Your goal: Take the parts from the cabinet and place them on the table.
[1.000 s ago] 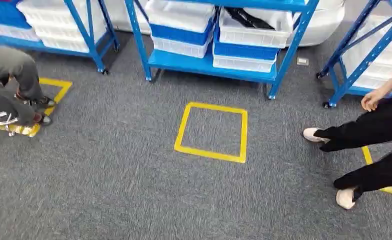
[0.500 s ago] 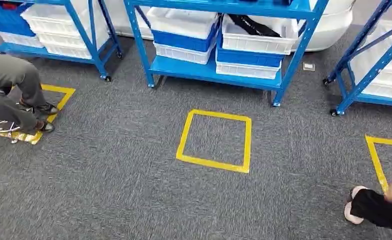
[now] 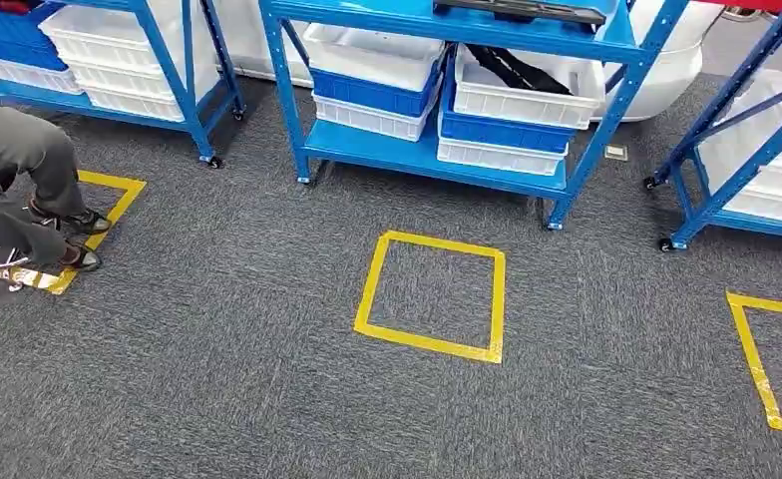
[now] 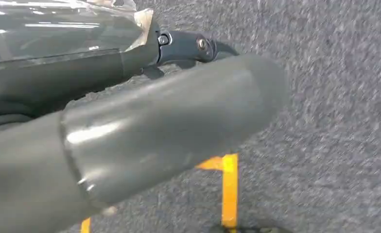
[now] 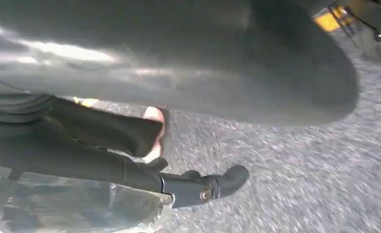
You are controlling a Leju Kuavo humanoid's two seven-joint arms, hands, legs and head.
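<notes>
Two hands hang over the grey carpet (image 3: 217, 379). The left hand (image 4: 169, 126) and the right hand (image 5: 179, 82) each show a thick thumb and a straight dark finger, and neither grasps anything. In the head view the yellow square (image 3: 432, 294) sits lower than a second ago, so the camera has moved. The legs at the right edge are gone. The dark parts (image 3: 512, 68) lie in a white bin (image 3: 527, 100) on the blue rack (image 3: 437, 150), upper centre, well apart from both hands. The approach looks unfinished.
</notes>
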